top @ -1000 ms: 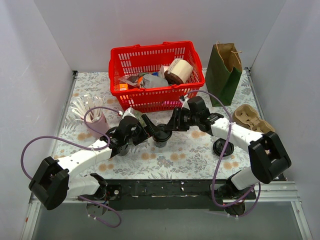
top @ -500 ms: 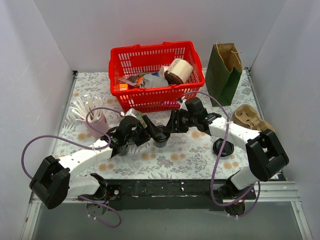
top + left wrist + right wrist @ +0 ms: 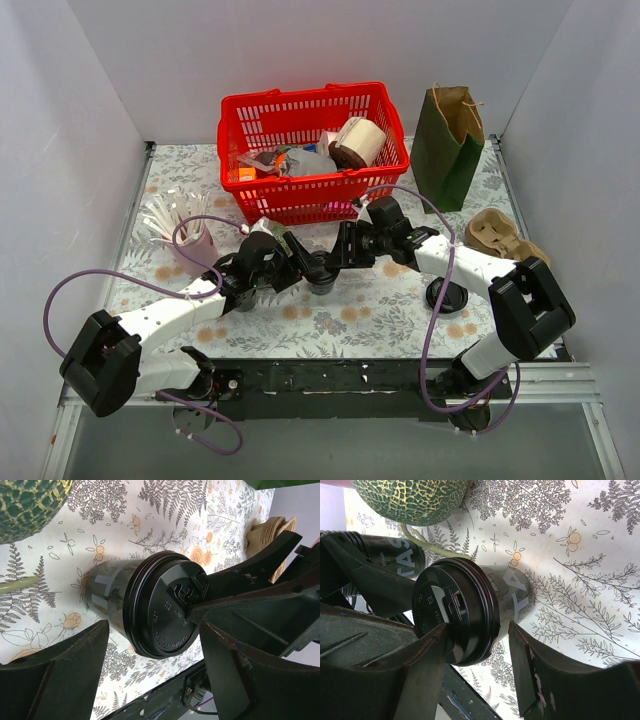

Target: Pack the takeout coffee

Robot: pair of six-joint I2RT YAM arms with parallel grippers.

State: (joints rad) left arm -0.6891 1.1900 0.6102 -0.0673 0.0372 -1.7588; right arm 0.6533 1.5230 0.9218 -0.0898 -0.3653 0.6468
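With the left hand, straddles the takeout coffee, fingers apart, not clamped, probably to steady it. With the right hand, brackets it opposite, fingers likewise apart. Has it upright on the tabletop between both hands, unpacked.

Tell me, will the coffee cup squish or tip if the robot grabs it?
Probably squishes a little: the cup looks like thin, clear plastic. It might tip, standing tall on a small base. Its lid looks snapped on, so spills seem unlikely.
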